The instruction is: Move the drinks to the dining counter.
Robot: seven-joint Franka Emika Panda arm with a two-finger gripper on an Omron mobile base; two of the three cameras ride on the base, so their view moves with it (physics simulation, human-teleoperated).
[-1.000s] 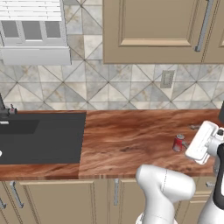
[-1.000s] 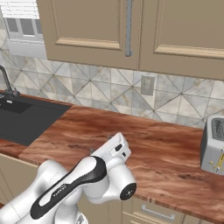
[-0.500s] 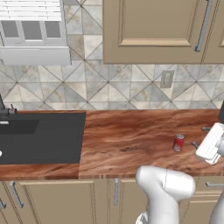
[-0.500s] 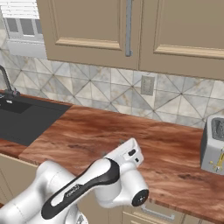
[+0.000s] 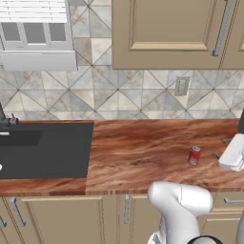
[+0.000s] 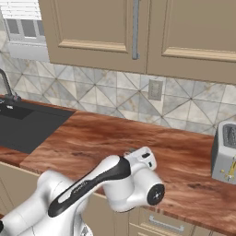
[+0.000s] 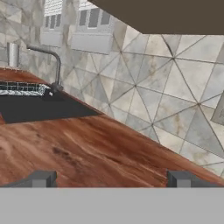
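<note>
A short red can [image 5: 194, 155] stands upright on the wood-grain sink counter [image 5: 143, 152], right of centre. My gripper [image 5: 220, 148] hovers just to the right of the can, apart from it. It is open, with nothing between its fingers. In the hand view the gripper [image 7: 110, 179] points low along the counter [image 7: 87, 148] toward the tiled wall, its two dark fingertips [image 7: 41, 178] set wide apart. In the right base view my arm covers the spot where the can stands. The dining counter is out of view.
A black sink [image 5: 43, 150] with a faucet [image 7: 54, 65] fills the counter's left end. A silver toaster [image 6: 224, 156] stands at the right end. Beige wall cabinets [image 5: 167, 28] hang above the tiled backsplash, and a window [image 5: 35, 33] sits over the sink.
The hand has swung a little further to the right of the can. The can has not moved and the gripper has stayed open.
</note>
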